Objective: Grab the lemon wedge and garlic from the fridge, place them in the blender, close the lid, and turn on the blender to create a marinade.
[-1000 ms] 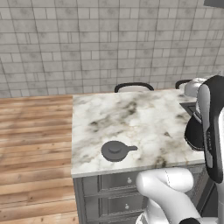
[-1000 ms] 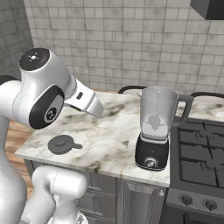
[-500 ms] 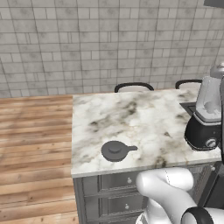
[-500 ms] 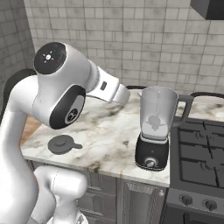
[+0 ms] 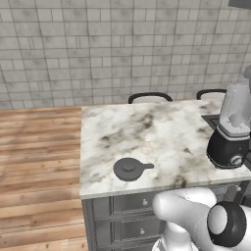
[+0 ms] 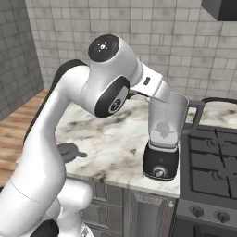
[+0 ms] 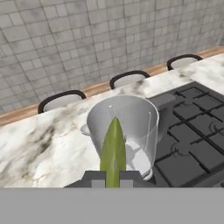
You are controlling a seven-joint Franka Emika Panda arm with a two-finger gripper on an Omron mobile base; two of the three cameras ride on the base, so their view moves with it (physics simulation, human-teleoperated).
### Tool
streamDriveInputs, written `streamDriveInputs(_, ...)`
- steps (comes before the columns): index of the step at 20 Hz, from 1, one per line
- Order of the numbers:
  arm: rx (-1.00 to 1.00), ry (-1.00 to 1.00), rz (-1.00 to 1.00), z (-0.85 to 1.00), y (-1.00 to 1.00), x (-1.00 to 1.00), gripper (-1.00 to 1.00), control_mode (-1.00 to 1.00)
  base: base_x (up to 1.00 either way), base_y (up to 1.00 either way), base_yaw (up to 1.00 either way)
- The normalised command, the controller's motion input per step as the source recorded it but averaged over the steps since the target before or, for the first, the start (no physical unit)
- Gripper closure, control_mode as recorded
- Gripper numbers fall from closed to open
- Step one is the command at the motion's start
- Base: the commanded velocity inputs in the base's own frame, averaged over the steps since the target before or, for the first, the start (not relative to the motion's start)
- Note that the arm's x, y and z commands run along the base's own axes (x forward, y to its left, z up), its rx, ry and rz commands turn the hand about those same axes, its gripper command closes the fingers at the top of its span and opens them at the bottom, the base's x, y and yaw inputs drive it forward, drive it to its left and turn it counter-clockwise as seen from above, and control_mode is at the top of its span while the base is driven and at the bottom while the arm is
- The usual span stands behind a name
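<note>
Moved: arm has swung right across the worktop (image 5: 147, 132), forearm now reaching over the blender (image 6: 163, 139).
Blender: at the worktop's right end beside the stove (image 6: 208, 162); jar open, ready for filling.
Lid: lid (image 5: 130, 168) lies flat near the front edge, well apart from the blender.
Tool: tool (image 7: 113, 177) closed, pinching a yellow-green lemon wedge (image 7: 113, 148) above the jar mouth, likely for dropping in.
</note>
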Motion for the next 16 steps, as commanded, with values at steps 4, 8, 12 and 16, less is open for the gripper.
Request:
streamDriveInputs(4,0.0,0.08,0.0,-0.26,-0.51,0.56,1.0,-1.0,0.0,0.0,0.0)
streamDriveInputs(8,0.0,0.06,0.0,-0.26,-0.36,0.63,1.0,-1.0,0.0,0.0,0.0)
streamDriveInputs(12,0.0,0.09,0.05,-0.41,-0.18,0.56,1.0,-1.0,0.0,0.0,0.0)
streamDriveInputs(16,0.0,0.12,0.06,-0.47,0.0,0.52,1.0,-1.0,0.0,0.0,0.0)
